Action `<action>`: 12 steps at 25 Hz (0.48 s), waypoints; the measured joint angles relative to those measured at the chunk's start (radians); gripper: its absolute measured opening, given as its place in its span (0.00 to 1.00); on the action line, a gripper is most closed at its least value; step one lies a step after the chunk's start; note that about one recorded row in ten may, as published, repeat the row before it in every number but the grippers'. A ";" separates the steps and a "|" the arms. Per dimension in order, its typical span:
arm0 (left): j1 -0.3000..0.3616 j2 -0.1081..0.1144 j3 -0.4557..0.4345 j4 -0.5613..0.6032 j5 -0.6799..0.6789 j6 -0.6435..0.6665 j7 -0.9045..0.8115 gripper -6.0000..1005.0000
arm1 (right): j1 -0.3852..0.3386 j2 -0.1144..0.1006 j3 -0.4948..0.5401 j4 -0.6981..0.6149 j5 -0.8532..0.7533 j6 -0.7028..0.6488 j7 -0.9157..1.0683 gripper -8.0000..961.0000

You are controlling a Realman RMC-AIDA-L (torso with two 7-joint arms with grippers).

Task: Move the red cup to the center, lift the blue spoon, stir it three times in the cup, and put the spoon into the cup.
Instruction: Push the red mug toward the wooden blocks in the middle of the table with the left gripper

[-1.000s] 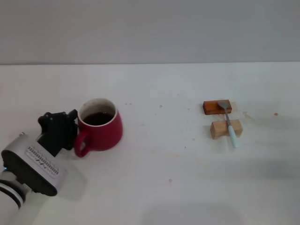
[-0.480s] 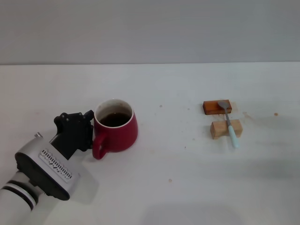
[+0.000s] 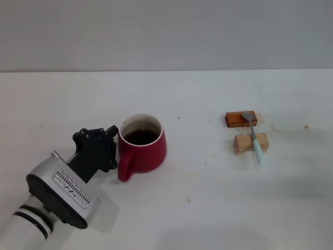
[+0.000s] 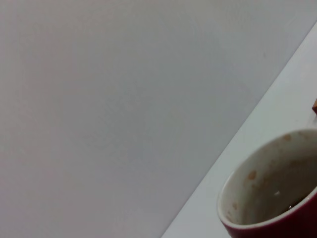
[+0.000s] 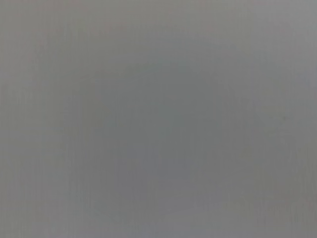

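Cup-moving step underway, judging by layout: red cup point(image 3: 142, 143) sits left of centre, left gripper point(image 3: 112, 147) at its handle; jaw state cannot be told. Blue spoon point(image 3: 254, 136) lies untouched across wooden blocks point(image 3: 250, 142), far right. Lifting, stirring, placing remain.

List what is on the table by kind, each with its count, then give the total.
Cups: 1, the red cup, with the left gripper at its handle side.
Spoons: 1, the blue spoon, lying across the blocks.
Wooden blocks: 2, an orange-brown block and a tan block.
Total: 4
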 joint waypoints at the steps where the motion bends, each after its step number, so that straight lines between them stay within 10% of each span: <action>1: 0.000 0.000 0.000 0.000 0.000 0.000 0.000 0.01 | 0.000 0.000 0.000 0.000 0.000 0.000 0.000 0.79; 12: 0.038 0.000 0.006 -0.038 0.000 -0.018 0.001 0.01 | 0.008 0.001 0.000 0.000 0.000 0.001 0.000 0.78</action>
